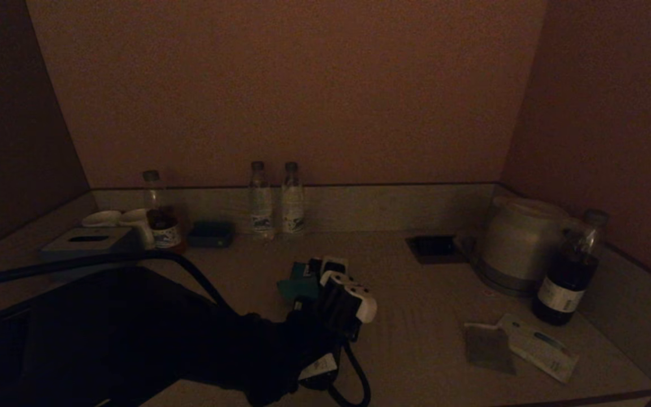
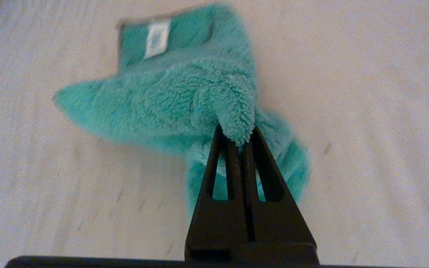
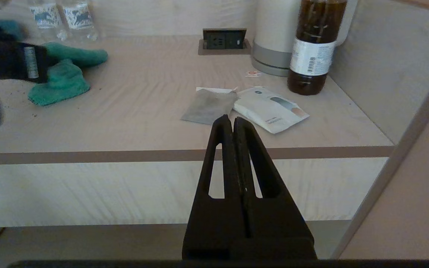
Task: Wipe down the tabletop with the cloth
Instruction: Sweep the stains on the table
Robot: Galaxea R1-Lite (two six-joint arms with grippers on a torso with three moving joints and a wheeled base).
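A fluffy teal cloth [image 2: 177,96] with a white label lies on the pale wood tabletop [image 2: 367,111]. My left gripper [image 2: 237,136] is shut on a fold of the cloth, with the rest spread on the table beyond it. In the head view the left gripper [image 1: 317,271] is at the table's middle with the cloth [image 1: 297,282] at its tip. The cloth also shows in the right wrist view [image 3: 63,74]. My right gripper [image 3: 233,121] is shut and empty, parked off the table's front edge, out of the head view.
Two water bottles [image 1: 274,198] stand at the back wall. A kettle [image 1: 517,240] and a dark bottle [image 1: 568,271] stand at the right, with sachets [image 1: 520,345] in front. A socket plate [image 1: 433,247], a tissue box [image 1: 85,240] and cups [image 1: 133,220] are at the back.
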